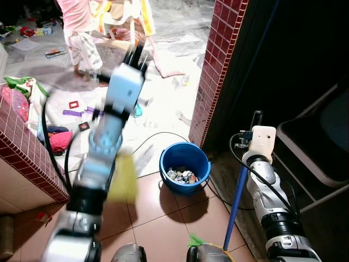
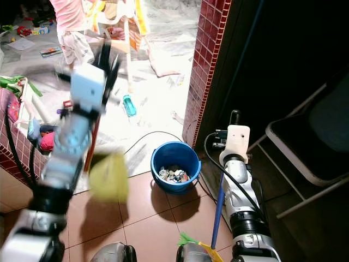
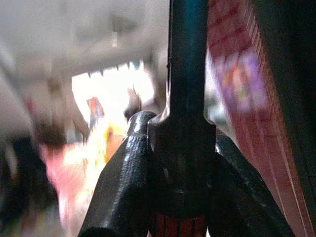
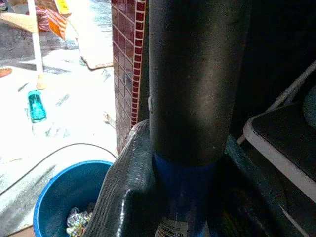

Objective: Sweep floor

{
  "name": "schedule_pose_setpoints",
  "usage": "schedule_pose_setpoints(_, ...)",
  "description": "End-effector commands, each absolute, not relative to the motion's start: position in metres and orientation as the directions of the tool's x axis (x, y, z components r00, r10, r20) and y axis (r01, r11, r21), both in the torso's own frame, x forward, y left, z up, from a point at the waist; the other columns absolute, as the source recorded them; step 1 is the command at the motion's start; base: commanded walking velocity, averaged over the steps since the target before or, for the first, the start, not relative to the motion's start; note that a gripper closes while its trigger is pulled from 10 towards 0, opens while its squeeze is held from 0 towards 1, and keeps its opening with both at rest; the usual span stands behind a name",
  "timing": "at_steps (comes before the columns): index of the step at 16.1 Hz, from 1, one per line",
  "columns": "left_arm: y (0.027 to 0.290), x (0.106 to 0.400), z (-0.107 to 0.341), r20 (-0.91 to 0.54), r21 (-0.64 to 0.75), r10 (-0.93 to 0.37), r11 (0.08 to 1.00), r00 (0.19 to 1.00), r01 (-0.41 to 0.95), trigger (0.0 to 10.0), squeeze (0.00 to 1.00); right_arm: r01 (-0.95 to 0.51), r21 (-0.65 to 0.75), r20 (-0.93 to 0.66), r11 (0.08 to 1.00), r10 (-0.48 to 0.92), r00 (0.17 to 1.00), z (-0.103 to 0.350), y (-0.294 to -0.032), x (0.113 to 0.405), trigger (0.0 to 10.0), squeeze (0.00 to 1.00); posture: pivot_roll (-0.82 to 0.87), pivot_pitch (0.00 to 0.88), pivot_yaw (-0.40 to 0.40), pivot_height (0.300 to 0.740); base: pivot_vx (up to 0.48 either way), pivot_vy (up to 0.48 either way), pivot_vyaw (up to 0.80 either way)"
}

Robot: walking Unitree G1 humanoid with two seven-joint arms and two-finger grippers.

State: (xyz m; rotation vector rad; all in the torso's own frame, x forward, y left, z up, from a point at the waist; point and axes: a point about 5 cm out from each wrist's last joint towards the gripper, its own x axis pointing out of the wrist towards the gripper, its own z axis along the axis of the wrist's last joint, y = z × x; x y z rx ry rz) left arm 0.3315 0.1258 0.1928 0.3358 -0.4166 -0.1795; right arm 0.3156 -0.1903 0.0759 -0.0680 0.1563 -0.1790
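My left arm is raised and blurred. Its gripper (image 1: pixel 136 54) is shut on a dark handle (image 3: pixel 186 74), and a blurred yellow dustpan (image 1: pixel 124 177) hangs below it above the tiles. My right gripper (image 1: pixel 255 119) is shut on the black grip of a broom, whose blue pole (image 1: pixel 237 199) slants down to a green and yellow broom head (image 1: pixel 197 240) by my feet. In the right wrist view the fingers (image 4: pixel 126 187) clamp the pole (image 4: pixel 190 84). A blue bucket (image 1: pixel 166 155) holding small scraps stands on the tiles between my arms.
A red tiled pillar (image 1: pixel 215 65) rises behind the bucket, with a dark room and a folding chair (image 1: pixel 316 142) to its right. On the left is a low red tiled wall (image 1: pixel 22 142). A person (image 1: pixel 76 33), toys and a black cable (image 1: pixel 158 134) are on the pale floor beyond.
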Motion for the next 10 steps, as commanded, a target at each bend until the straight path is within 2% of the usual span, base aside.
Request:
schedule_pose_setpoints(1,0.128,0.333,0.187,0.342,0.289,-0.189,0.953,0.92,0.088,10.0,0.0,0.159,-0.052,-0.058,0.986,-0.162,0.985,0.094,-0.187,0.323,10.0,0.0,-0.09,0.04,-0.03,0.74,0.0,0.0,0.0)
schedule_pose_setpoints(4,0.131,0.331,0.158,0.252,0.173,-0.138,0.98,0.958,0.096,10.0,0.0,0.11,-0.014,-0.017,0.994,-0.11,0.994,0.101,-0.176,0.327,10.0,0.0,-0.09,0.043,-0.033,0.74,0.0,0.0,0.0)
schedule_pose_setpoints(5,0.133,0.33,0.148,0.218,0.13,-0.106,0.988,0.97,0.079,10.0,0.0,0.061,0.062,-0.002,0.996,-0.061,0.998,0.104,-0.167,0.328,10.0,0.0,-0.09,0.045,-0.033,0.74,0.0,0.0,0.0)
schedule_pose_setpoints(7,0.136,0.326,0.13,0.148,0.15,-0.078,0.987,0.986,0.056,10.0,0.0,-0.062,0.077,0.066,0.995,0.057,0.996,0.117,-0.143,0.33,10.0,0.0,-0.09,0.049,-0.033,0.74,0.0,0.0,0.76)
schedule_pose_setpoints(10,0.132,0.326,0.117,0.072,0.146,-0.032,0.989,0.997,0.021,10.0,0.0,-0.097,0.061,0.143,0.993,0.087,0.986,0.134,-0.133,0.334,10.0,0.0,-0.08,0.044,-0.036,0.74,0.0,0.0,0.76)
